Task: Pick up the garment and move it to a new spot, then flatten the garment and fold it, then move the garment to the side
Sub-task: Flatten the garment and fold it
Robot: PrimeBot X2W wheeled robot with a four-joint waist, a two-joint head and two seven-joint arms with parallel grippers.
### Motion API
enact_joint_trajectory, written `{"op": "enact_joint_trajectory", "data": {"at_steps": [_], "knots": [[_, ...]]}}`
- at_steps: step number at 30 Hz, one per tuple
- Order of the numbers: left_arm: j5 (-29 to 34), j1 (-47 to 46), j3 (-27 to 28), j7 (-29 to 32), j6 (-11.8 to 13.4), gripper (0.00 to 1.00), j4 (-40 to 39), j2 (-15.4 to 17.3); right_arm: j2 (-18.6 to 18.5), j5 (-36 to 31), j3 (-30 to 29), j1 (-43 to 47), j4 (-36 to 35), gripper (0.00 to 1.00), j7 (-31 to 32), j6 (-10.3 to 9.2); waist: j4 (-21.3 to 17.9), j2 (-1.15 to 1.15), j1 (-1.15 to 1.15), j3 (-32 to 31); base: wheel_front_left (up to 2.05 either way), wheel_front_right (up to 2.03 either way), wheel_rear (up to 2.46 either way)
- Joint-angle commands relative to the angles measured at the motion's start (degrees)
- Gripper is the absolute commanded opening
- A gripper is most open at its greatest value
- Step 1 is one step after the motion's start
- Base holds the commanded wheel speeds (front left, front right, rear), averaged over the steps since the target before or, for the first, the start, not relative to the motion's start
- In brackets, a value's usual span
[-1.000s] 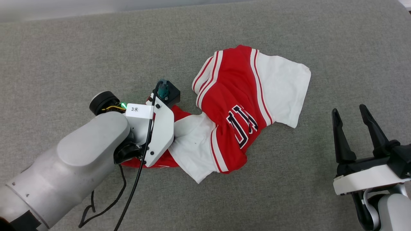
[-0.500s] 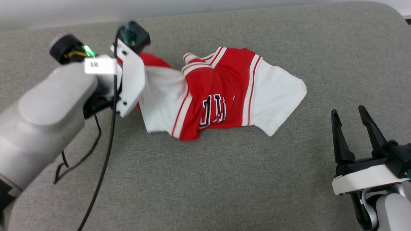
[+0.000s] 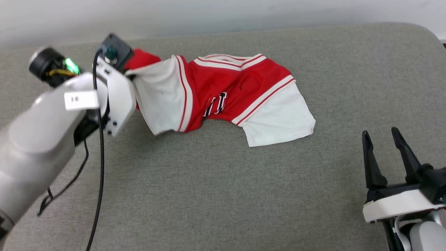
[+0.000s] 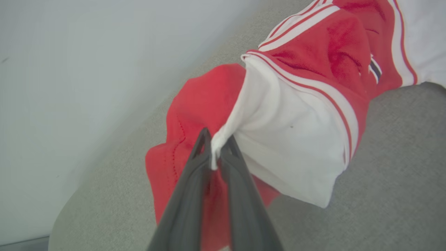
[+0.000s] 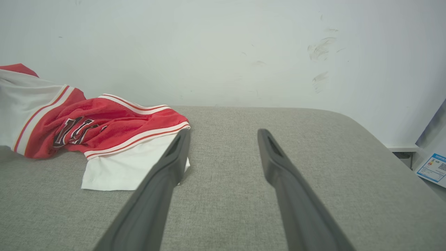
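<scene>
The garment (image 3: pixel 223 87), a red jersey with white sleeves and striped trim, is stretched out at the far left of the grey padded table. My left gripper (image 4: pixel 214 143) is shut on a bunch of its white sleeve and red body and holds that end raised. In the head view the left gripper (image 3: pixel 129 72) sits at the garment's left end, its fingers hidden behind the wrist plate. The other sleeve (image 3: pixel 278 122) trails on the table. My right gripper (image 3: pixel 379 132) stands open at the near right, apart from the garment (image 5: pixel 104 122), with nothing between its fingers (image 5: pixel 163 181).
The grey fabric table (image 3: pixel 223 191) ends against a pale wall (image 3: pixel 209 14) just behind the garment, and its rounded corner (image 3: pixel 423 29) is at the far right. A black cable (image 3: pixel 101 157) hangs from my left arm over the table's left part.
My left gripper has shut on the garment's end and carried it up and toward the far left, dragging the rest along and stretching it. The head view has tilted slightly. The right gripper stayed put.
</scene>
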Motion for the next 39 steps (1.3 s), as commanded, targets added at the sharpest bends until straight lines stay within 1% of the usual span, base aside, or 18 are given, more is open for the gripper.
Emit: {"op": "enact_joint_trajectory", "data": {"at_steps": [1, 7, 10, 13, 15, 18, 23, 24, 27, 29, 32, 35, 39], "knots": [[-0.68, 2.39, 0.02, -1.09, 0.49, 0.0, -0.44, 0.44, 0.25, -0.2, -0.22, 0.87, 0.02, 1.0, -0.08, -0.06, 0.73, 0.0, 0.0, -1.04, 0.0, 0.0, 0.0], [-4.5, 12.48, 0.13, -4.28, 2.22, 0.0, -3.93, 3.58, 0.19, -0.1, -1.17, 3.16, -0.36, 1.0, 0.55, -0.06, 2.68, 0.0, 0.0, -3.3, 0.0, 0.0, 0.0], [-6.29, 16.76, -0.04, -4.46, 3.15, 0.0, -5.55, 5.15, 0.26, 0.07, -1.48, 3.88, -0.74, 1.0, 1.01, -0.06, 3.63, 0.0, 0.0, -3.73, 0.0, 0.0, 0.0], [-8.15, 20.39, -0.3, -3.84, 3.95, 0.0, -6.17, 6.03, 0.24, 0.15, -1.15, 3.9, -0.92, 1.0, 1.53, -0.06, 4.12, 0.0, 0.0, -3.61, 0.0, 0.0, 0.0], [-9.7, 22.43, -0.2, -3.56, 4.23, 0.0, -5.76, 6.17, 0.17, 0.25, -0.98, 3.6, -1.08, 1.0, 1.59, -0.06, 4.25, 0.0, 0.0, -3.29, 0.0, 0.0, 0.0], [-10.23, 23.84, -0.5, -3.24, 4.35, 0.0, -4.54, 6.22, -0.02, 0.34, -0.77, 3.2, -1.2, 1.0, 1.81, -0.06, 4.27, 0.0, 0.0, -2.89, 0.0, 0.0, 0.0], [-11.46, 25.75, -0.43, -4.5, 3.83, 0.0, -1.19, 4.45, -0.55, 0.59, -0.86, 3.0, -1.03, 1.0, 2.12, -0.06, 4.43, 0.0, 0.0, -2.53, 0.0, 0.0, 0.0], [-10.71, 24.35, 0.48, -7.3, 4.75, 1.0, -0.2, 3.4, -0.64, 0.61, -1.34, 3.57, -0.94, 1.0, 2.29, -0.06, 4.98, 0.0, 0.0, -2.95, 0.0, 0.0, 0.0], [-9.58, 22.59, 1.41, -10.37, 5.64, 1.0, -0.29, 3.25, -0.55, 0.71, -1.42, 3.77, -0.79, 1.0, 2.47, -0.05, 5.64, 0.0, 0.0, -3.81, 0.0, 0.0, 0.0], [-8.97, 21.24, 1.95, -11.56, 5.78, 1.0, -1.07, 3.84, -0.48, 0.78, -1.39, 3.95, -0.76, 1.0, 2.49, -0.06, 6.02, 0.0, 0.0, -4.36, 0.0, 0.0, 0.0], [-8.83, 18.89, 2.62, -10.88, 5.61, 1.0, -3.82, 4.52, -0.31, 0.78, -1.38, 4.31, -0.59, 1.0, 2.49, -0.06, 6.54, 0.0, 0.0, -5.17, 0.0, 0.0, 0.0], [-9.23, 16.23, 2.99, -8.06, 5.03, 1.0, -8.1, 5.67, -0.06, 0.82, -1.36, 4.68, -0.43, 1.0, 2.44, -0.06, 6.89, 0.0, 0.0, -5.64, 0.0, 0.0, 0.0], [-11.11, 13.73, 1.85, 0.23, 3.39, 1.0, -14.88, 6.68, 0.2, 0.85, -1.18, 4.67, -0.18, 1.0, 2.36, -0.06, 6.97, 0.0, 0.0, -5.95, 0.0, 0.0, 0.0]]}}
